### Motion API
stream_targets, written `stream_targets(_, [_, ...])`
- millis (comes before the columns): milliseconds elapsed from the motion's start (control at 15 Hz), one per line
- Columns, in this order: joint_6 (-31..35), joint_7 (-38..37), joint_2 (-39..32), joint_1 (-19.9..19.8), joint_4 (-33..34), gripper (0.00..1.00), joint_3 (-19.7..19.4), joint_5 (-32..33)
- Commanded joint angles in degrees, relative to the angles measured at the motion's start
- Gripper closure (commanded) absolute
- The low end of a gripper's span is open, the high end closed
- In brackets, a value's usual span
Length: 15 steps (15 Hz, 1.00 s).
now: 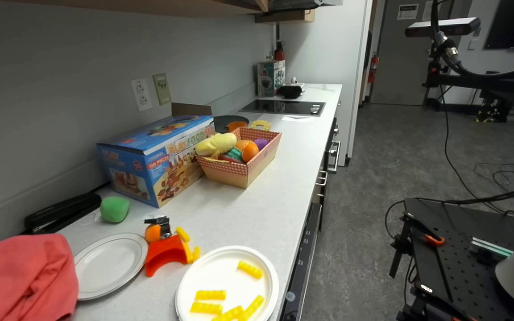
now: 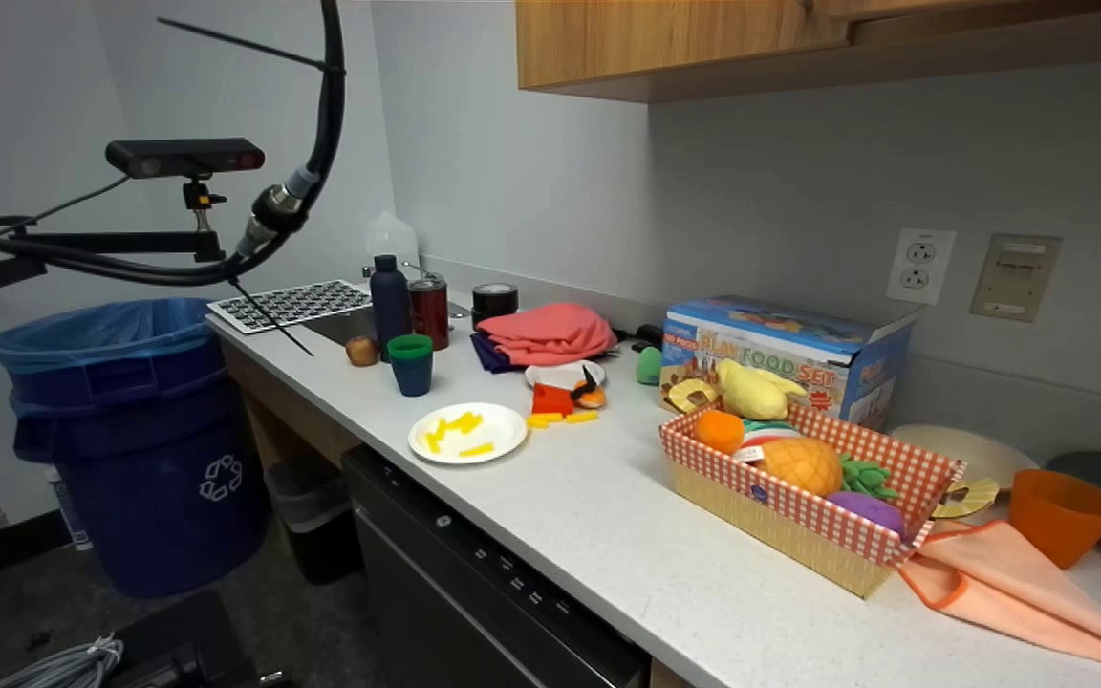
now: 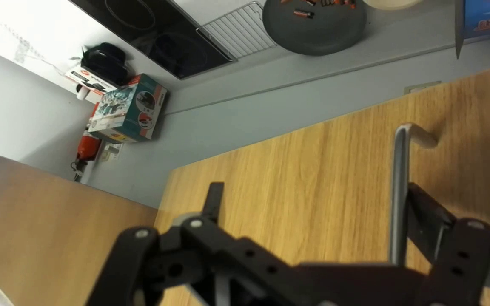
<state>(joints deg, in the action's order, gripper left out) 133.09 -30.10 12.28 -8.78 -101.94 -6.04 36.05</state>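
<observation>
Spread wide and gripping nothing, the pincer (image 3: 313, 187) is straddling the silver bar handle (image 3: 399, 199) at the right of the wooden cabinet door (image 3: 304, 174). Engaging it is seemingly the step in hand, the next move probably calling for one finger behind it. On the counter (image 1: 257, 200), a blue box (image 1: 156, 159) is reading "PLAY FOOD SET"; far off, a white carton (image 3: 84, 78) is showing "VELCRO".

Soft shadow dims the wall (image 2: 780, 191) under the cabinet (image 2: 684, 46); the claw (image 3: 315, 193) looks blurred.
</observation>
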Motion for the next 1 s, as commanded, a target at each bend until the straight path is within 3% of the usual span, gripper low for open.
stream_targets(0, [-0.1,0.6,0.1,-1.5,-0.1,0.00,1.0,-0.3])
stream_targets(400, [0.0,0.5,0.4,-1.6,-0.3,0.00,1.0,-0.3])
stream_targets(933, [10.0,0.2,5.2,-5.8,-6.9,0.00,-1.1,2.0])
